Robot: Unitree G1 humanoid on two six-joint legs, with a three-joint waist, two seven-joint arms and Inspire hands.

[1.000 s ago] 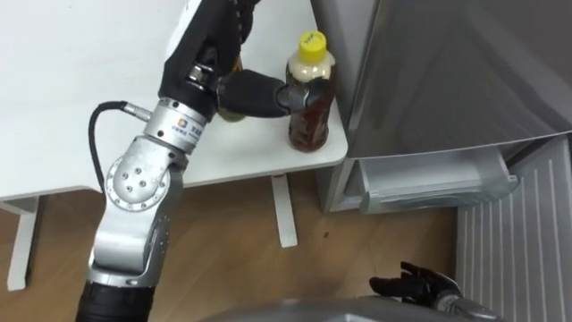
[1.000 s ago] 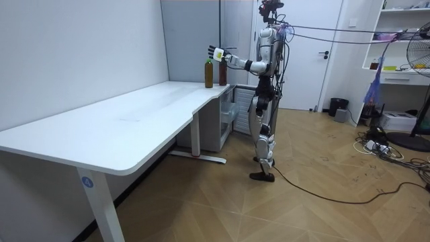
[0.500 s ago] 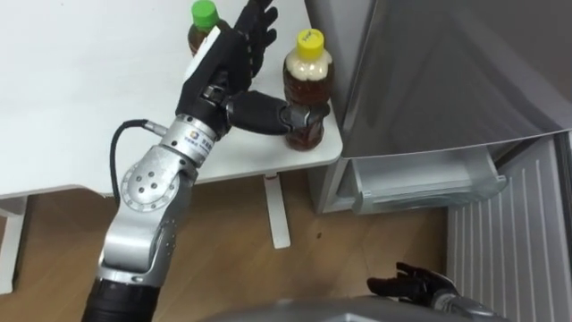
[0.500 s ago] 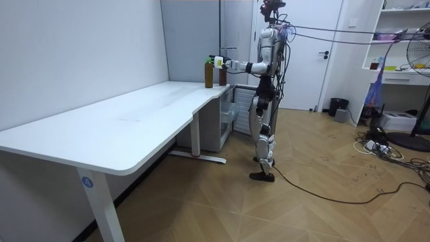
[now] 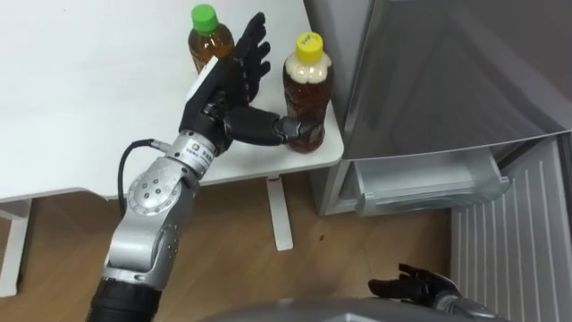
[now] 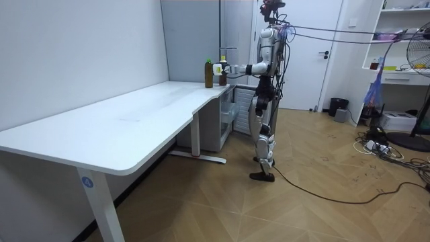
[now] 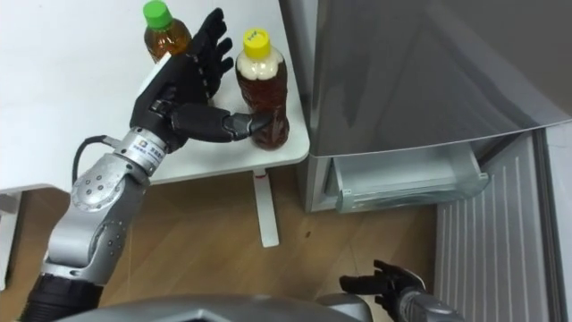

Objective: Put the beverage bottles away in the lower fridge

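Holding the fingers (image 5: pixel 249 49) of the left hand (image 5: pixel 219 89) straight and spread apart, rising between the two drinks. Laying the thumb (image 5: pixel 268 128) across the lower front of the yellow-capped bottle (image 5: pixel 308 80) (touching it, nothing clasped round it). Finding that bottle upright at the table (image 5: pixel 80 116) corner just beside the fridge (image 5: pixel 447 80), and the green-capped bottle (image 5: pixel 206 40) upright behind the hand, further in from the edge. Hanging the right hand (image 5: pixel 413 284) low, fingers loosely apart, below the lower fridge's pale bin (image 5: pixel 429 183).
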